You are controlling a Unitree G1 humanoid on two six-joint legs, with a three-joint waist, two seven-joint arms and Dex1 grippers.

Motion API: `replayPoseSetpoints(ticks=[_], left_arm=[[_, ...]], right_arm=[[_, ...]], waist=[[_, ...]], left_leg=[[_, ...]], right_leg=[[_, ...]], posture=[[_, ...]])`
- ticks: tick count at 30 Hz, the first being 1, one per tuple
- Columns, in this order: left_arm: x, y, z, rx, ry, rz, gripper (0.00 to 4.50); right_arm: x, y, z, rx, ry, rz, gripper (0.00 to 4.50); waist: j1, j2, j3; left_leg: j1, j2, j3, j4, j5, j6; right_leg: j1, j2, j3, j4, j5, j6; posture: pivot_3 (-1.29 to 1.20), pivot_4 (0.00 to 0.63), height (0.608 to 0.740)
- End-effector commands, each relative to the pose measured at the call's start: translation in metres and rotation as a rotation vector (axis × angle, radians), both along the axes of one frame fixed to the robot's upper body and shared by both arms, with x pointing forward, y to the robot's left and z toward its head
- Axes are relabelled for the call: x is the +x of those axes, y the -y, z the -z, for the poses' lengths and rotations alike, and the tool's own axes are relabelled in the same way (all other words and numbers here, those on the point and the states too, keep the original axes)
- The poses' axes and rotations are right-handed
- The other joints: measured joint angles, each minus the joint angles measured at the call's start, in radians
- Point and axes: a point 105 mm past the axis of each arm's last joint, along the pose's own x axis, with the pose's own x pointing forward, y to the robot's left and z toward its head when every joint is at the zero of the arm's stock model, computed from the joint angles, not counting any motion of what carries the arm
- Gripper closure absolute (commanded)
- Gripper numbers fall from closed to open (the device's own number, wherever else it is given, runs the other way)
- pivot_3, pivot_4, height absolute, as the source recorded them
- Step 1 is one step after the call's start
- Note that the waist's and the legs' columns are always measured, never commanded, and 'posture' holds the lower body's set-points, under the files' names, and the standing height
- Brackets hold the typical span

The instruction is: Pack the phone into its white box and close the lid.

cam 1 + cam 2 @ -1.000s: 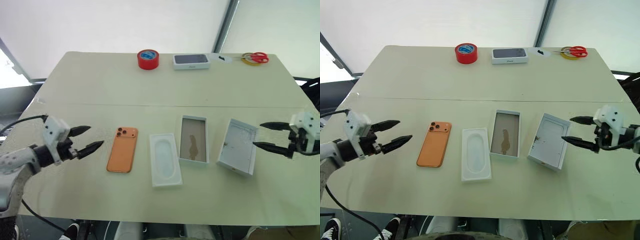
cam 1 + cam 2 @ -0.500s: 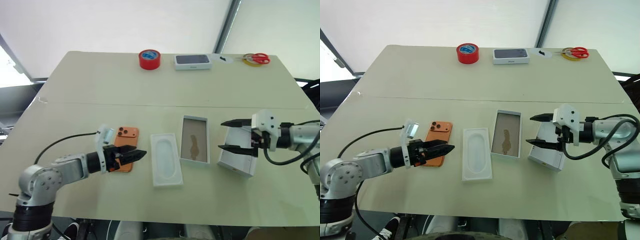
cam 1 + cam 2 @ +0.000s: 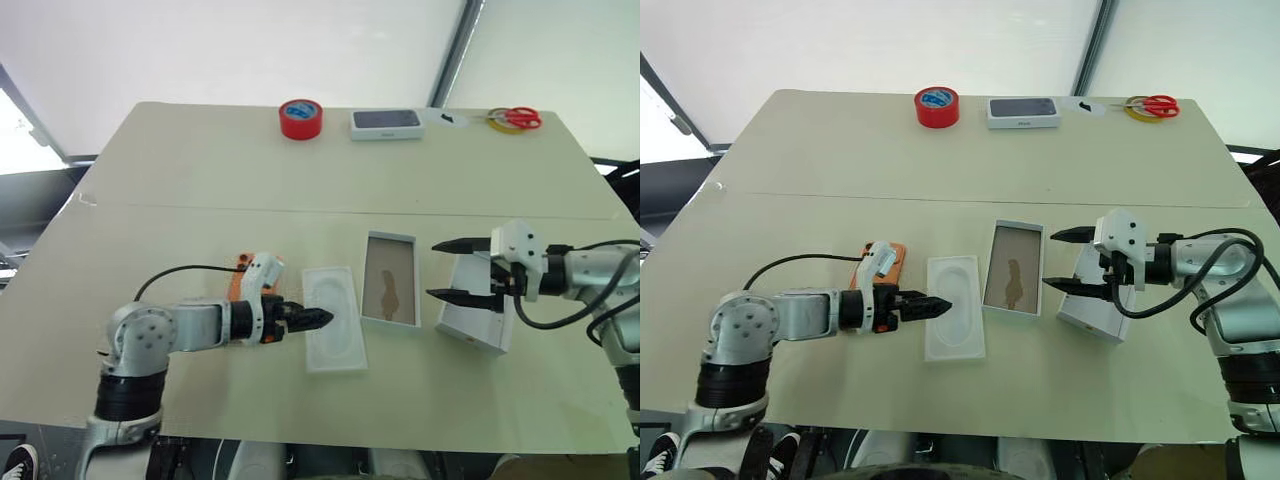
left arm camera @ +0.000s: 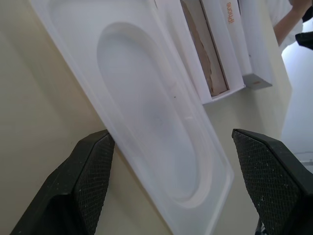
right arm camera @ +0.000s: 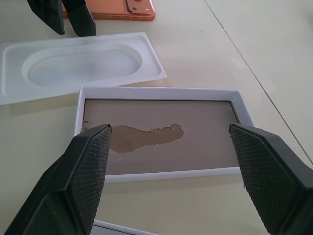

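**Both claws spread wide, nothing packed yet**

Well, the left claw (image 3: 925, 305) stands open and empty, its tips hanging over the near edge of the moulded white insert (image 3: 953, 320), one finger to either side of that edge in the wrist view, as if sizing up the insert rather than the phone. The phone (image 3: 890, 254) lies flat on the counter (image 3: 940, 160) just behind that arm, which covers most of it; only an orange corner peeks out, and I cannot make out its camera cluster from the head view.

The right claw (image 3: 1058, 260) is likewise spread and holding nothing, hovering between the white box (image 3: 1014, 267) and the lid (image 3: 1095, 305). The box sits open side up, its brownish floor showing, ready to take the phone. The lid lies beside it, well clear of the box mouth, half hidden behind the right claw, so its face is hard to read.

Far off across the counter sit a red tape roll (image 3: 936, 106), another white box with a dark picture (image 3: 1023, 110) and scissors (image 3: 1150, 104).
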Motion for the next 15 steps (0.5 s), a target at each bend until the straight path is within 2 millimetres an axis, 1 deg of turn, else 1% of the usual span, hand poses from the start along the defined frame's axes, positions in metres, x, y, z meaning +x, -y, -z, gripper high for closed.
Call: replayPoseSetpoints(ticks=[1, 4, 5, 7, 9, 12, 13, 15], left_arm=[[-0.004, 0.001, 0.005, 0.009, -0.039, 0.008, 0.50], [-0.004, 0.001, 0.006, -0.005, -0.056, -0.003, 0.50], [-0.003, 0.000, 0.008, 0.000, -0.063, -0.016, 0.74], [-0.004, -0.001, 0.011, 0.002, -0.076, -0.022, 1.36], [-0.004, -0.001, 0.012, 0.000, -0.080, -0.032, 2.42], [-0.005, -0.002, 0.015, -0.006, -0.094, -0.048, 3.89], [-0.004, -0.003, 0.015, -0.004, -0.094, -0.054, 4.46], [-0.004, -0.005, 0.014, -0.019, -0.099, -0.069, 4.49]], right_arm=[[0.002, -0.003, -0.008, 0.011, 0.048, -0.010, 0.49], [0.001, -0.001, -0.008, 0.009, 0.054, -0.004, 0.49], [0.001, 0.000, -0.008, 0.008, 0.056, -0.002, 0.44], [0.001, 0.000, -0.008, 0.006, 0.058, 0.000, 0.42], [0.001, 0.001, -0.008, 0.004, 0.063, 0.002, 0.42], [0.001, 0.000, -0.008, 0.004, 0.067, -0.001, 0.42], [0.001, 0.000, -0.008, 0.004, 0.068, -0.001, 0.42], [0.001, -0.001, -0.007, 0.004, 0.069, -0.004, 0.42]], waist=[[0.000, 0.000, 0.000], [0.003, 0.000, 0.000], [0.005, 0.000, 0.000], [0.009, 0.000, 0.000], [0.013, 0.000, 0.000], [0.017, 0.000, 0.000], [0.018, 0.000, 0.000], [0.016, 0.000, 0.000]], left_leg=[[0.000, 0.000, 0.000, 0.000, 0.000, 0.000], [0.001, 0.000, 0.000, 0.000, 0.000, 0.000], [0.001, 0.000, 0.000, 0.000, 0.000, 0.000], [0.001, 0.000, 0.000, 0.000, 0.000, 0.000], [0.001, 0.000, 0.000, 0.000, 0.000, 0.000], [0.001, 0.000, 0.000, 0.000, 0.000, -0.001], [0.001, 0.000, 0.000, 0.000, 0.000, -0.001], [0.002, 0.000, 0.000, 0.000, 0.000, -0.001]], right_leg=[[0.000, 0.000, 0.000, 0.000, 0.000, 0.000], [0.000, 0.000, 0.000, 0.000, 0.000, 0.000], [0.001, 0.000, 0.000, 0.000, 0.000, 0.000], [0.001, 0.000, 0.000, 0.000, 0.000, 0.000], [0.001, 0.000, 0.000, 0.000, 0.000, 0.000], [0.001, 0.000, 0.000, 0.000, 0.000, 0.000], [0.001, 0.000, 0.000, 0.000, 0.000, 0.000], [0.002, 0.000, 0.000, 0.000, 0.000, 0.000]], posture=[[0.00, 0.150, 0.740], [0.00, 0.150, 0.740], [0.00, 0.150, 0.740], [0.00, 0.150, 0.740], [0.00, 0.150, 0.740], [0.00, 0.150, 0.740], [0.00, 0.150, 0.740], [0.00, 0.150, 0.740]])
